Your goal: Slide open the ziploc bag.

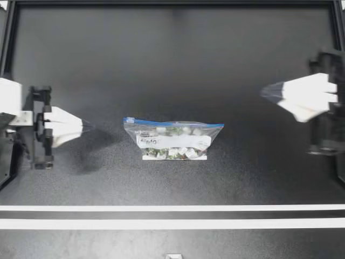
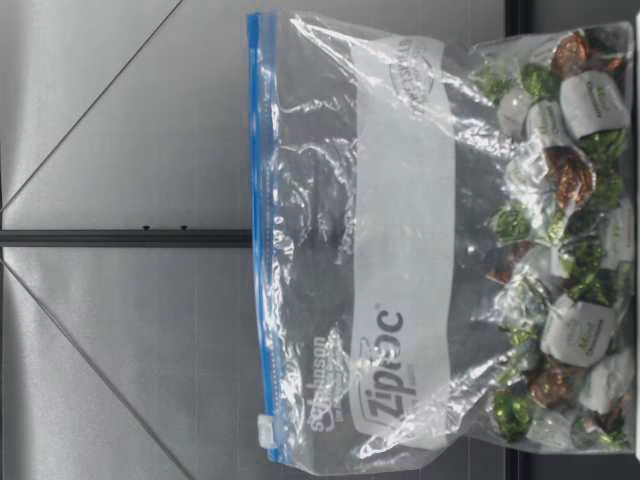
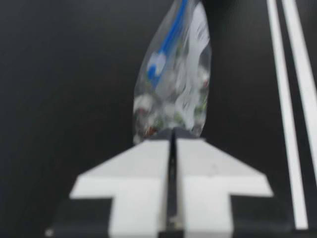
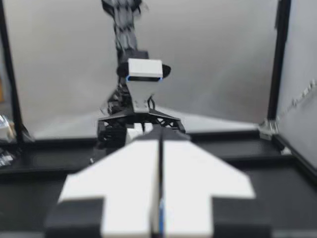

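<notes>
Nothing's really started here, this is the approach step. The clear plastic ziploc bag (image 1: 172, 139) sits in the middle of the dark table (image 1: 172, 65), propped upright on its load of green, brown and white foil-wrapped candies (image 2: 570, 180). Neither arm is touching it.

My left gripper (image 1: 85, 128) is off to the bag's left-arm side, aimed at its end, with both fingers pressed together. My right gripper (image 1: 265, 91) is well apart from the bag on the other side and a bit beyond it, also with fingers together and holding nothing.

Orientation: the mouth points up, and the blue zip strip (image 1: 172, 123) along the top edge is the long axis, running from my left arm's side across to my right arm's side. The small white slider tab (image 2: 265, 430) sits at the end of the strip nearest the left gripper, so the bag looks fully zipped.

My guess for the next move: both grippers have to spread their fingers first. Then one pins the bag's top edge and the other pinches the slider tab and drags it along the strip toward the far end. The plastic is floppy, so without that anchor the whole bag would probably just slide along.
</notes>
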